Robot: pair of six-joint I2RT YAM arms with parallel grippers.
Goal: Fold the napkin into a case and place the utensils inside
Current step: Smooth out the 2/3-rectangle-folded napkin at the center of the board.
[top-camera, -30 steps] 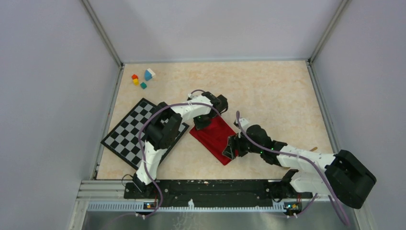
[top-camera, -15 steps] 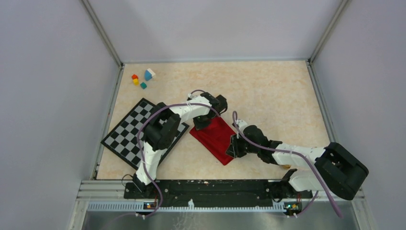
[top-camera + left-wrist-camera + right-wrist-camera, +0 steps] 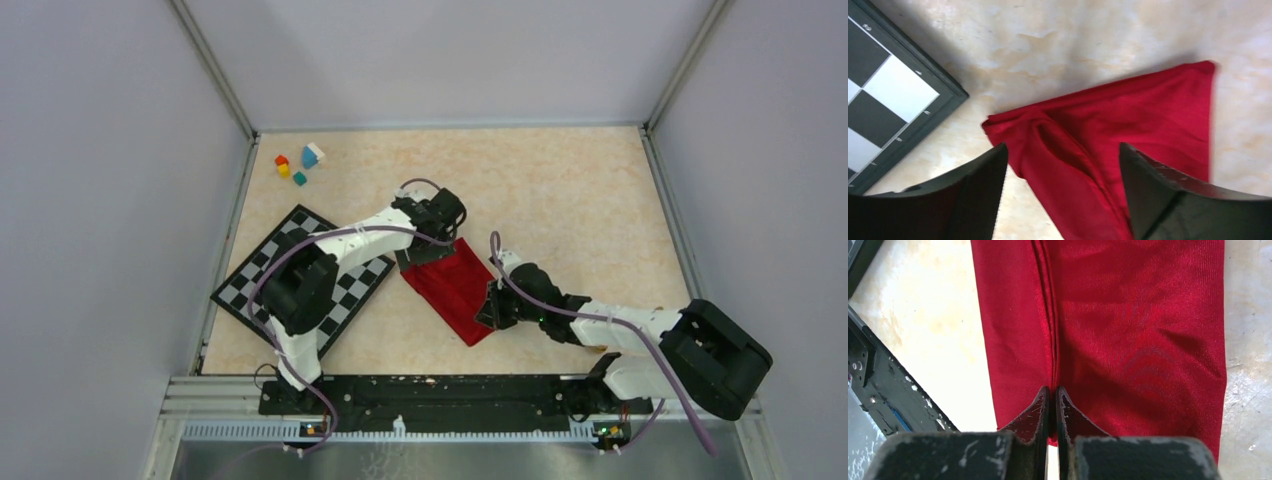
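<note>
Red napkin [image 3: 453, 287], lengthwise far-left to near-right

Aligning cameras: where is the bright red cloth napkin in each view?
Top external: bright red cloth napkin, mid-picture.
Left wrist: centre and right.
Right wrist: fills the upper middle.
Shared landmark: black-and-white checkered mat, at its left in top and left-wrist views.

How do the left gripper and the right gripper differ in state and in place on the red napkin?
The left gripper is open, its jaws wide apart; the right gripper is shut, pinching the fold of the napkin. The left gripper hangs over the napkin's end beside the checkered mat; the right gripper is at the opposite end. Both are at the napkin.
</note>
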